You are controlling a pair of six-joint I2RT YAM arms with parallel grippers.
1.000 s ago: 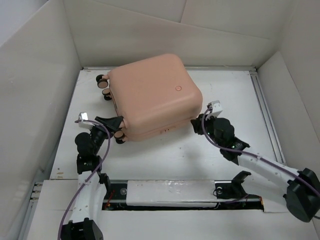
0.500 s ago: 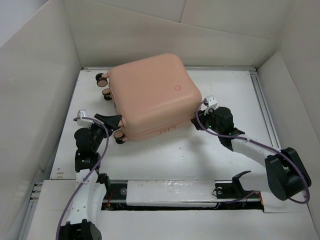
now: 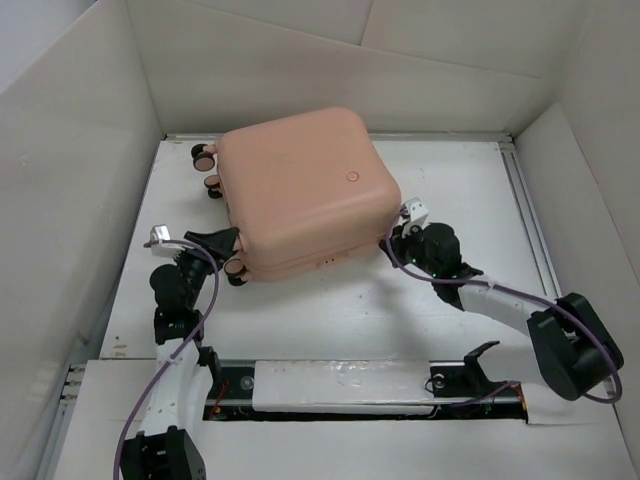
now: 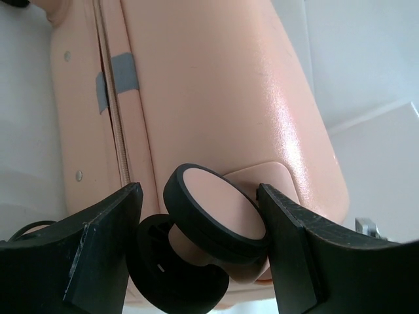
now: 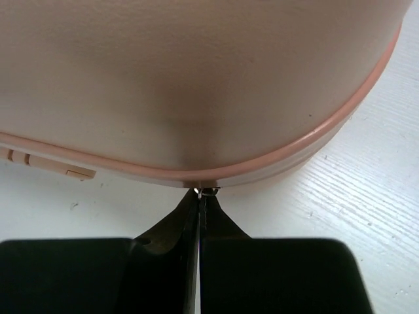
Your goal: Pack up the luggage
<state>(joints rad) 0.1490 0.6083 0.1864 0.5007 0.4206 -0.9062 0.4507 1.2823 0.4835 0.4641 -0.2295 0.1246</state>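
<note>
Both arms were on the luggage [image 3: 300,190]: left end effector [image 4: 196,242] straddled a wheel [image 4: 219,212], jaws apart; right end effector [image 5: 200,199] pinched the zipper pull [image 5: 204,191] (pull steadily along the seam, I'd say).

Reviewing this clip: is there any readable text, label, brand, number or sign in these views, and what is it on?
None can be read. The suitcase shell shows only a plain round button, and the grey tape patches by its seam are blank. Both grippers, left and right, carry no markings.
</note>
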